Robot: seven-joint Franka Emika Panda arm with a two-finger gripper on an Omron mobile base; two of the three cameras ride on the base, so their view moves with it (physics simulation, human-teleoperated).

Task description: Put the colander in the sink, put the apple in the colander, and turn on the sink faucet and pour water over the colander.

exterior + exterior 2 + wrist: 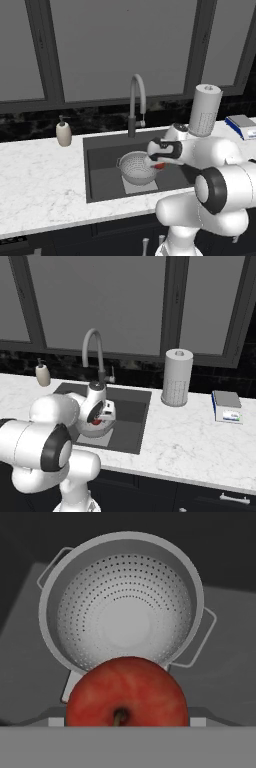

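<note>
My hand (159,165) pinches the red, stemmed apple (127,692) just above the rim of the perforated silvery colander (122,602), which sits in the sink (100,175). No legible writing.

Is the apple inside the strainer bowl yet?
Not yet. The colander sits empty in the sink; the apple is held above its near rim in the gripper.

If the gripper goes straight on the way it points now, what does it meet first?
Probably the colander: the gripper, shut on the apple, points down into its empty bowl in the sink. Depth is unclear.
</note>
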